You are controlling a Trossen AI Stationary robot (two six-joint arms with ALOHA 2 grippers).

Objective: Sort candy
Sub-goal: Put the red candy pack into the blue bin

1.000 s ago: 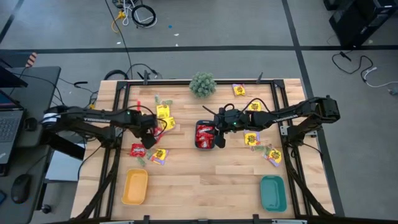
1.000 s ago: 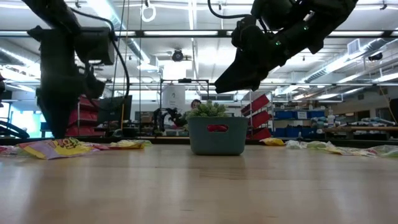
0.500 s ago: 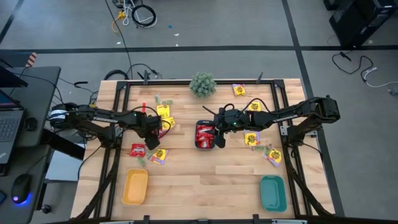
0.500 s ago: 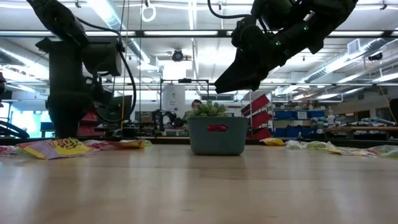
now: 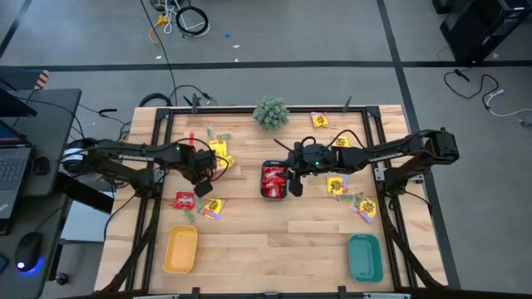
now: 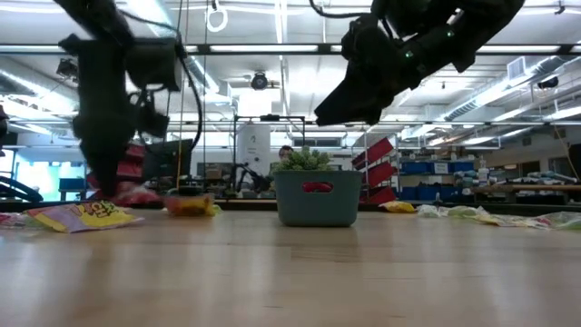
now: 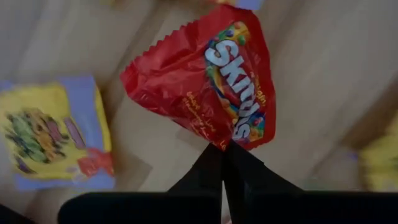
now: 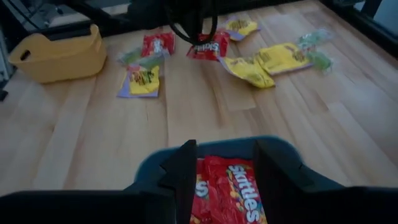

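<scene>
- My left gripper (image 7: 224, 149) pinches a red Skittles packet (image 7: 214, 84) by its edge, fingers closed.
- My right gripper (image 8: 224, 165) hangs spread over the teal bin (image 8: 149, 167), holding nothing.
- One more red packet lies loose.

Wooden slat table (image 5: 274, 228): yellow tray (image 5: 180, 249), teal tray (image 5: 365, 257), central teal bin (image 5: 264, 193) (red packets inside), plant ball (image 5: 271, 112), scattered candy packets (image 5: 211, 208).

A shiny red candy packet (image 7: 211, 84) hangs pinched by one corner between the closed left gripper (image 7: 224, 163) fingers, crumpled, its printed face showing.
</scene>
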